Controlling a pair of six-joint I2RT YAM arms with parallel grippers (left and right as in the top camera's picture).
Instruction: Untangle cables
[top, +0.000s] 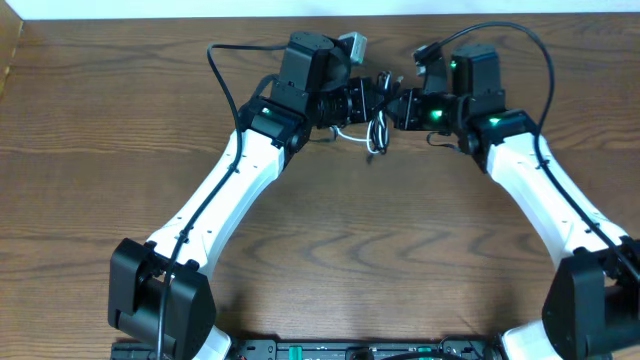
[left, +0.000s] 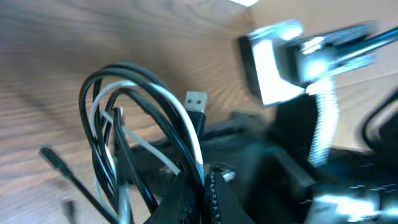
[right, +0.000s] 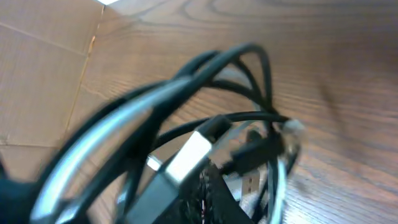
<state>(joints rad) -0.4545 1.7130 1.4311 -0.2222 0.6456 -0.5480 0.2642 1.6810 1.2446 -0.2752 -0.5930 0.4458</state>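
Note:
The cables (top: 377, 135) hang as a small tangle of black cords and one white cord between my two grippers, at the back middle of the table. My left gripper (top: 370, 100) is shut on the cables from the left. In the left wrist view its fingertips (left: 214, 186) pinch black and white loops (left: 134, 118), and a silver USB plug (left: 196, 101) sticks out. My right gripper (top: 393, 106) is shut on the same tangle from the right. In the blurred right wrist view, loops (right: 205, 68) and a plug (right: 189, 154) rise from its fingers (right: 214, 196).
The wooden table (top: 340, 240) stretches toward the front below the arms. Its back edge (top: 560, 16) runs close behind both grippers. The right arm (left: 298, 56) shows blurred, close in front of the left wrist camera. Thick black arm wires (top: 545, 60) loop over both arms.

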